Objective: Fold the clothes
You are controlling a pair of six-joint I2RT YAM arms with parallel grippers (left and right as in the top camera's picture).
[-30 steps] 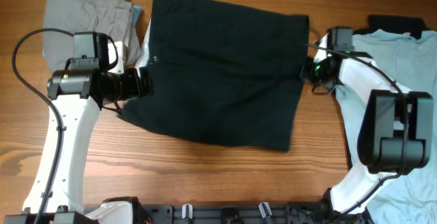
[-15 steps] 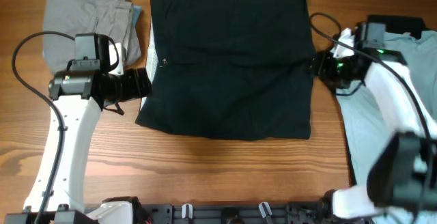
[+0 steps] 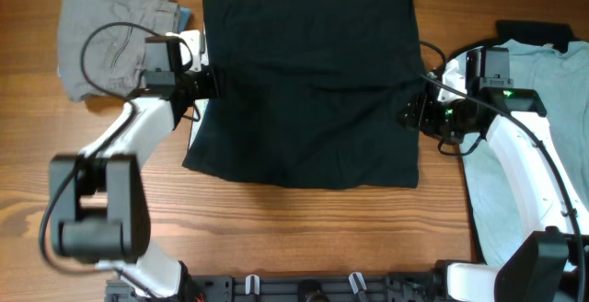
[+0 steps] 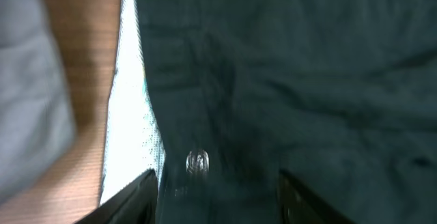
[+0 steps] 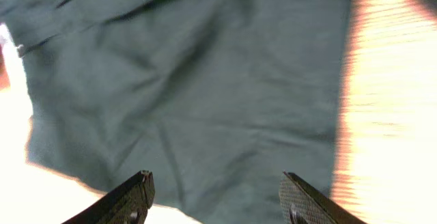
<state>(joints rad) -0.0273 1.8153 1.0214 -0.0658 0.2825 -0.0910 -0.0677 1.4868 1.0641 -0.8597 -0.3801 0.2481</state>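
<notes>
Large black shorts lie spread flat and square in the middle of the table. My left gripper sits at their left edge, at the waistband. In the left wrist view its fingers stand apart over the black cloth, with the button just ahead of them and the pale inner waistband to the left. My right gripper is at the shorts' right edge; it is open, with its fingers wide apart above the cloth, holding nothing.
Grey shorts lie bunched at the back left, next to my left arm. A pale blue T-shirt covers the right side under my right arm, with a dark piece at its far end. Bare wood runs along the front.
The shorts went from skewed to lying square. My right gripper opened, let go of their right edge and slid forward. My left gripper moved down towards the waistband and its jaws narrowed.
</notes>
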